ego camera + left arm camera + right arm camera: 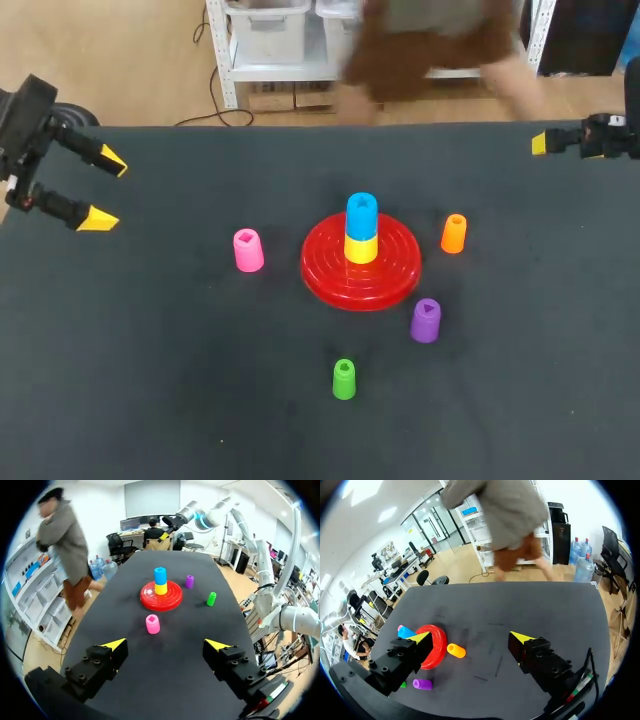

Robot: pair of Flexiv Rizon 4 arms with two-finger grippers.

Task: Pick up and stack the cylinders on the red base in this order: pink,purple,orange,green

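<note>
The red base point(330, 275) lies mid-table with a yellow cylinder and a blue cylinder point(361, 213) stacked on its peg. Around it stand the pink cylinder point(247, 250) on its left, the orange cylinder point(454, 233) on its right, the purple cylinder point(425, 320) at its front right and the green cylinder point(344, 379) in front. My left gripper point(104, 190) is open at the table's left edge, holding nothing. My right gripper point(470, 637) is open at the far right edge, nothing between its fingers. In the left wrist view the pink cylinder point(152, 624) stands ahead of my left gripper point(165, 643).
Bare dark tabletop point(150, 380) stretches between both grippers and the cylinders. From the right wrist, the orange cylinder point(456, 650) and purple cylinder point(422, 684) show beside the red base point(436, 647).
</note>
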